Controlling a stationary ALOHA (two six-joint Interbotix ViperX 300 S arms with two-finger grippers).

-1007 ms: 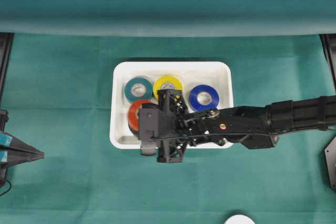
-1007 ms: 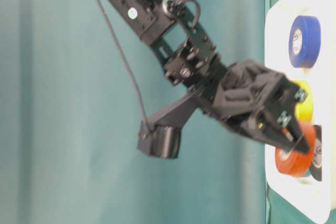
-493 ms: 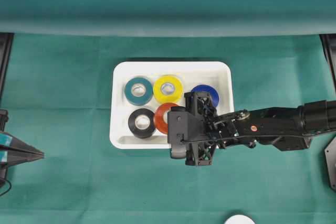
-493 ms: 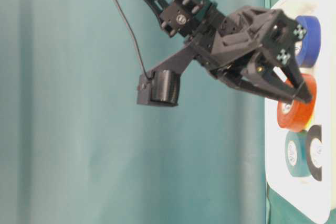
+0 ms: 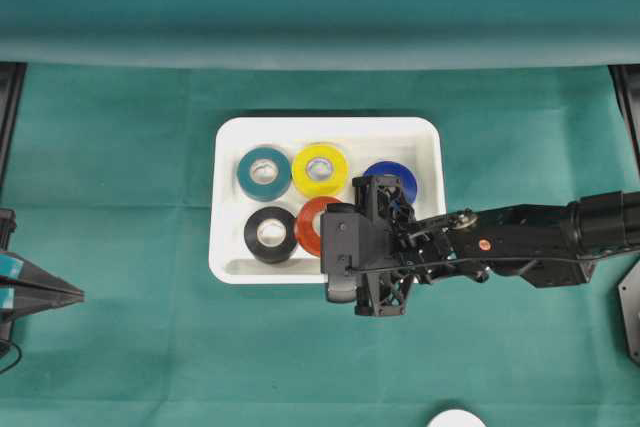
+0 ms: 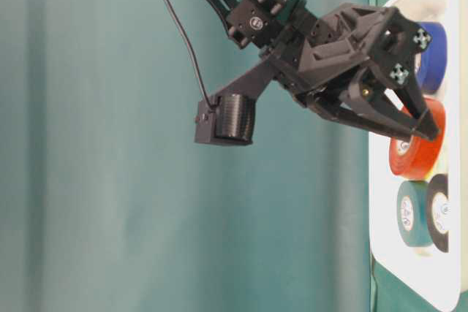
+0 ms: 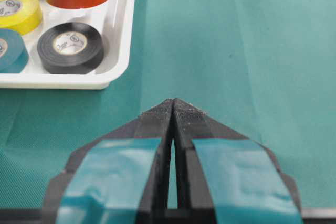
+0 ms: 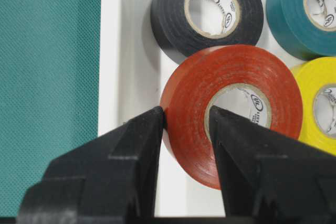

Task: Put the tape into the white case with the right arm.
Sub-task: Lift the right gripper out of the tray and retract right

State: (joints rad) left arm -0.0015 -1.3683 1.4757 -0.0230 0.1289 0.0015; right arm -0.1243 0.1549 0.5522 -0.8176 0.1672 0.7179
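Green cloth (image 5: 120, 167) covering table. Right gripper (image 8: 186, 116) clamping red tape (image 8: 231, 111) wall over white case (image 5: 228, 137); roll looking light, stiff, smooth.

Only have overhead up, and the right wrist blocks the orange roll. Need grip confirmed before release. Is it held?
Observer: Yes. The right wrist view shows the right gripper jaws pinching the orange roll wall, with one finger inside the core.
Operator: Is the roll down in the case?
Observer: The left wrist view shows it held tilted just above the white case floor, beside the black roll.
Operator: Left arm?
Observer: Left gripper jaws shut, over bare cloth.
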